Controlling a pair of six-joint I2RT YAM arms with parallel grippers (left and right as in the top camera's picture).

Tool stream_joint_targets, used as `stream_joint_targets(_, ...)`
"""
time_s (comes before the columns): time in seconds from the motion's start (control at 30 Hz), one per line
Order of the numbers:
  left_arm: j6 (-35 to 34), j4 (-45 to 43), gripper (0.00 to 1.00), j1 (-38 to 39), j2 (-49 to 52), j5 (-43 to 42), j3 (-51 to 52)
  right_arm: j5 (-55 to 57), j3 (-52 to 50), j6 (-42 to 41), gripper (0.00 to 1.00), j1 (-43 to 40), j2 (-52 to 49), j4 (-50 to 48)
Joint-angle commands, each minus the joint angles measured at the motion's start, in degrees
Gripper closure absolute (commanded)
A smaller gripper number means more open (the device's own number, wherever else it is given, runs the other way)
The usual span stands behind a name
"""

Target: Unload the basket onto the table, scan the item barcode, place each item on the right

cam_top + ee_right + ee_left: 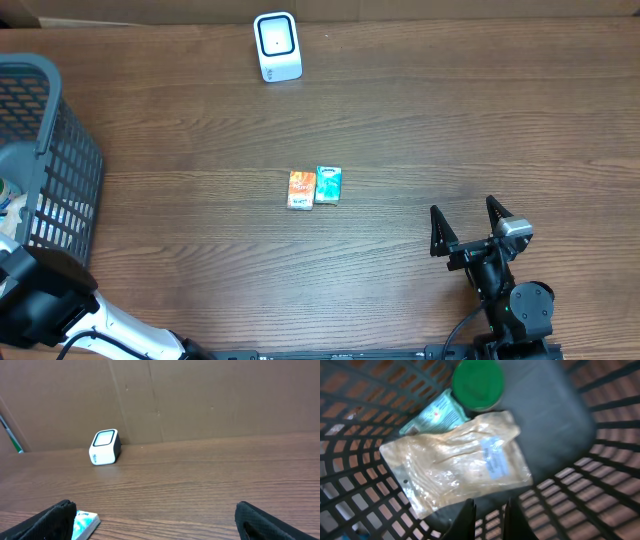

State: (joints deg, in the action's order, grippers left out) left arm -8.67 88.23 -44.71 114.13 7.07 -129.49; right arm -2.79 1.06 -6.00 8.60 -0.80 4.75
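Note:
The white barcode scanner (277, 46) stands at the table's far edge, also in the right wrist view as the scanner (105, 447). Inside the grey mesh basket (50, 130) lie a clear plastic bag of pale contents with a white label (460, 465), a green round lid (477, 382) and a green-white packet (437, 415). My left gripper (491, 505) hovers in the basket just below the bag's lower edge. Its fingers are drawn close together with nothing between them. My right gripper (465, 225) rests wide open and empty at the front right.
An orange box (301, 188) and a teal box (328, 184) lie side by side mid-table; the teal box (85, 522) shows by my right gripper's left finger. The basket's wall (600, 485) surrounds the left gripper. A cardboard wall backs the table.

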Motion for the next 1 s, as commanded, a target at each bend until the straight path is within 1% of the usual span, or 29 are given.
stream_joint_targets(0.0,-0.7,2.2,0.96,-0.3,-0.5,-4.1,-3.7,-0.3,-0.6,-0.2,0.0,-0.3,0.6,-0.2)
stream_joint_targets(0.07,-0.6,3.6,0.89,-0.3,-0.2,-3.4,-3.1,-0.3,-0.6,-0.2,0.0,-0.3,0.6,-0.2)
stream_joint_targets(0.1,-0.6,3.7,0.77,-0.3,-0.1,-2.8,-1.5,-0.3,-0.6,-0.2,0.0,-0.3,0.6,-0.2)
stream_joint_targets(0.17,-0.6,2.8,0.68,-0.3,-0.1,-2.4,1.9,-0.3,-0.6,-0.2,0.0,-0.3,0.6,-0.2)
stream_joint_targets(0.23,-0.6,1.5,0.64,-0.3,-0.1,-2.4,5.4,-0.3,-0.6,-0.2,0.0,-0.3,0.6,-0.2)
stream_joint_targets(0.43,-0.1,-5.4,0.59,-0.4,-0.1,-1.2,16.7,-0.3,-0.6,-0.2,0.0,-0.3,0.6,-0.2)
stream_joint_targets(0.53,-0.2,-9.4,0.52,-0.4,-0.1,0.9,21.4,-0.3,-0.6,-0.2,0.0,-0.3,0.6,-0.2)
stream_joint_targets(0.63,-0.3,-13.4,0.47,-0.4,-0.1,4.3,25.8,-0.3,-0.6,-0.2,0.0,-0.3,0.6,-0.2)
stream_joint_targets(0.7,-0.4,-15.6,0.42,-0.4,-0.1,6.7,28.0,-0.3,-0.6,-0.2,0.0,-0.3,0.6,-0.2)
stream_joint_targets(0.77,-0.3,-18.4,0.35,-0.4,-0.1,8.5,30.3,-0.3,-0.6,-0.2,0.0,-0.3,0.6,-0.2)
stream_joint_targets(0.9,-0.1,-23.6,0.29,-0.4,-0.1,9.9,34.1,-0.3,-0.6,-0.2,0.0,-0.3,0.6,-0.2)
stream_joint_targets(0.97,-0.1,-26.7,0.23,-0.4,-0.1,9.7,35.9,-0.3,-0.6,-0.2,0.0,-0.3,0.6,-0.2)
